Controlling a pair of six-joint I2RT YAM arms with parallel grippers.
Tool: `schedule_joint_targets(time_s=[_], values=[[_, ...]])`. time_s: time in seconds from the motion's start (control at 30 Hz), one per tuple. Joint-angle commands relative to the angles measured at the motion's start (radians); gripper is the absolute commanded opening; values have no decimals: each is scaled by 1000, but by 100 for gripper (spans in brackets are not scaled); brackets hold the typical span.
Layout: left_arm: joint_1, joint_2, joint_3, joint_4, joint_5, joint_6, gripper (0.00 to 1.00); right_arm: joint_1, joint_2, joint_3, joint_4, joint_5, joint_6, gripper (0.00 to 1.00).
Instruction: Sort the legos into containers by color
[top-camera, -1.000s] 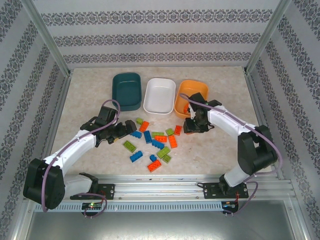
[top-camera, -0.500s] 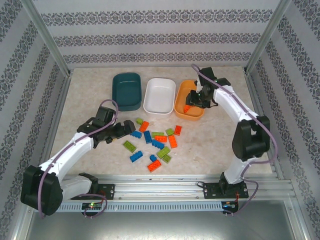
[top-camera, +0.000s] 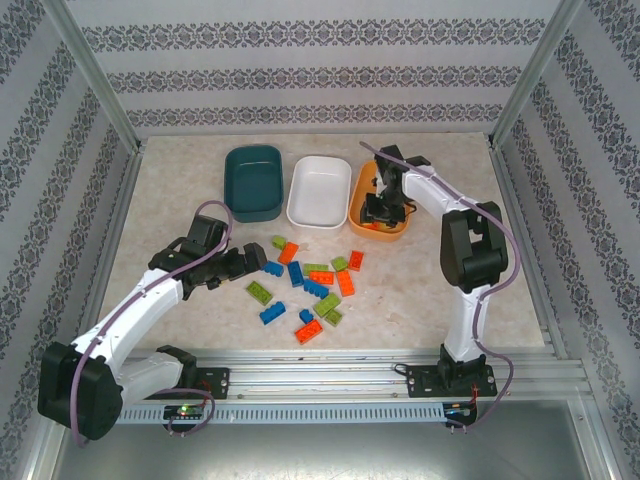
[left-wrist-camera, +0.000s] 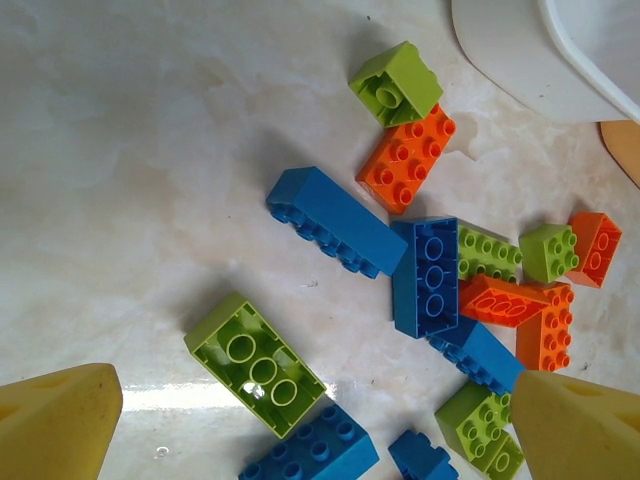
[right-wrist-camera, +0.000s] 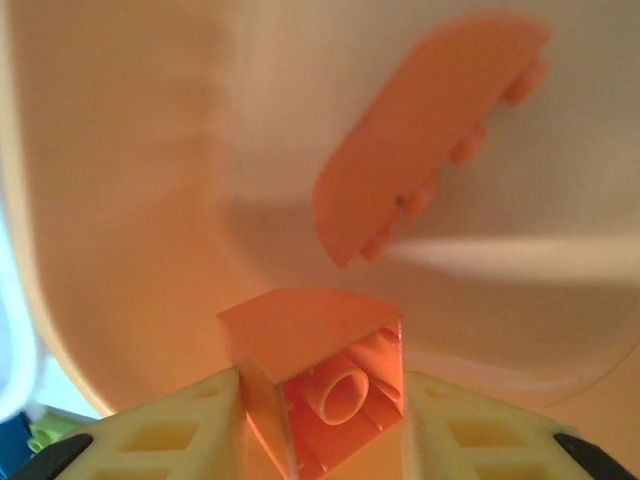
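The legos (top-camera: 310, 280) lie scattered mid-table in orange, blue and lime green. Behind them stand the containers: a teal tub (top-camera: 253, 182), a white tub (top-camera: 320, 192) and an orange tub (top-camera: 358, 205). My right gripper (top-camera: 380, 214) reaches down into the orange tub. In the right wrist view that gripper (right-wrist-camera: 320, 400) is shut on an orange brick (right-wrist-camera: 310, 335) just above the tub floor, near another orange brick (right-wrist-camera: 420, 130). My left gripper (top-camera: 255, 265) hovers at the pile's left edge. It (left-wrist-camera: 315, 420) stands open above an upturned green brick (left-wrist-camera: 262, 365) and a blue brick (left-wrist-camera: 335, 220).
Metal frame posts and patterned walls close in the table on three sides. A rail (top-camera: 320, 365) with both arm bases runs along the near edge. The white tub's corner (left-wrist-camera: 520, 60) sits just beyond the pile in the left wrist view.
My right arm has carried the orange brick from the pile's right edge back over the orange tub and down into it. The left arm has shifted only slightly.
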Motion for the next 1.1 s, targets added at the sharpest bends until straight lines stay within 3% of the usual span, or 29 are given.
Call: schedule_joint_targets(time_s=[0.0,0.13,0.23,0.33,0.77,1.07], values=[[-4,13,-1,8,-10,1,100,1,-66,-78,-50,-3,-28,38],[-3,58,3,47,15,-4,100,-9,-127,-164,-63,25,-45,40],[-4,101,24,57,29,4,100,-12,-168,-195,-59,25,-45,55],[-4,143,55,52,39,17,100,-11,-201,-179,-60,14,-39,61],[-5,173,83,20,49,54,100,45,-280,-64,-57,-7,23,61],[-8,179,111,-27,41,122,100,215,-280,-98,-25,1,80,61]])
